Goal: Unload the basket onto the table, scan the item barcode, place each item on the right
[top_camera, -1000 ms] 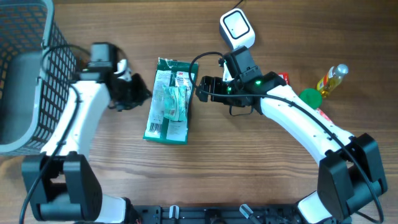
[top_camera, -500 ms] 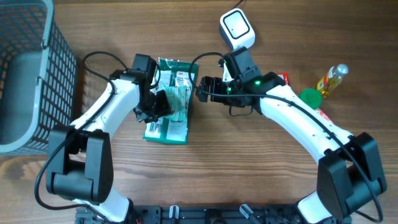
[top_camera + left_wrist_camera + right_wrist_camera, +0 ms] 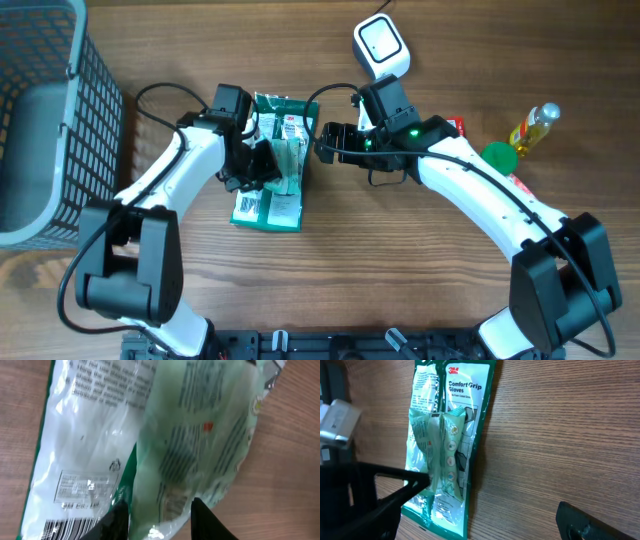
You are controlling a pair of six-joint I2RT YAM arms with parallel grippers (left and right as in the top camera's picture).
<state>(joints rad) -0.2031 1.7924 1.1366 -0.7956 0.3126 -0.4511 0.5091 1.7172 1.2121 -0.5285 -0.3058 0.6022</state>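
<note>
Reading "3M Comfort Grip Gloves" on the glove pack (image 3: 451,435), mid-frame on the table (image 3: 400,290). Its barcode (image 3: 70,527) shows in my left camera, not my right. My left claw (image 3: 157,519) sits at the small packet on top of the pack; I can't tell if it pinches. My right claw (image 3: 324,142) is wide open and empty.

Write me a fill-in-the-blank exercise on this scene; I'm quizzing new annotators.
1. The package on the table is labelled Comfort Grip ___.
2. The claw over that package belongs to the ___ arm.
3. The right claw, beside the package, stands ___ and empty.
4. The wire basket sits at the table's far ___ side.

Missing words: Gloves; left; open; left.
</note>
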